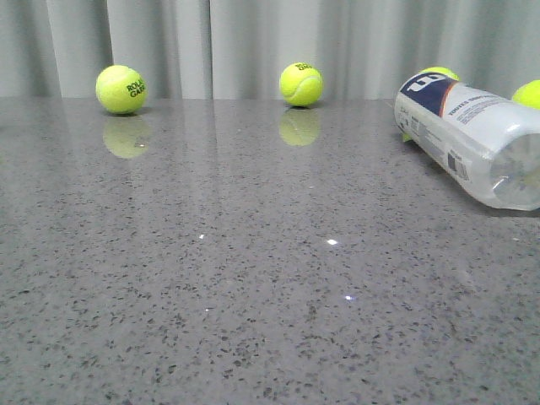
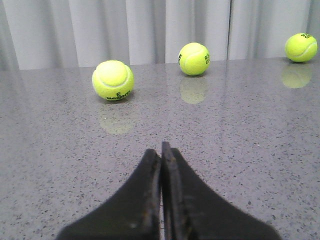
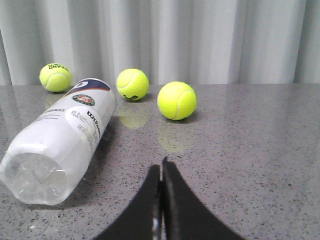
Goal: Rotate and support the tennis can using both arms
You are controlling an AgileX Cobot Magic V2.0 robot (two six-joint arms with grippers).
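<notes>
Open grey table [image 1: 253,295] ahead, tennis balls [image 1: 301,83] along curtain, tennis can [image 1: 472,139] lying right.

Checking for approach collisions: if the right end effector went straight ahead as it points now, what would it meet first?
Probably nothing close. The shut right end effector points along bare table; the nearest ball sits slightly off that line, and the can lies well aside. Depth is uncertain, so it might graze the ball.

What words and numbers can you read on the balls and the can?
"ROLA GARR", cut off: far left ball.
"3": nearest ball in the left wrist view.
"W" logo: tennis can top band.
"Wilson", sideways: can label.
Round emblem and small print on the can, and other balls' print: too blurred to read.
</notes>
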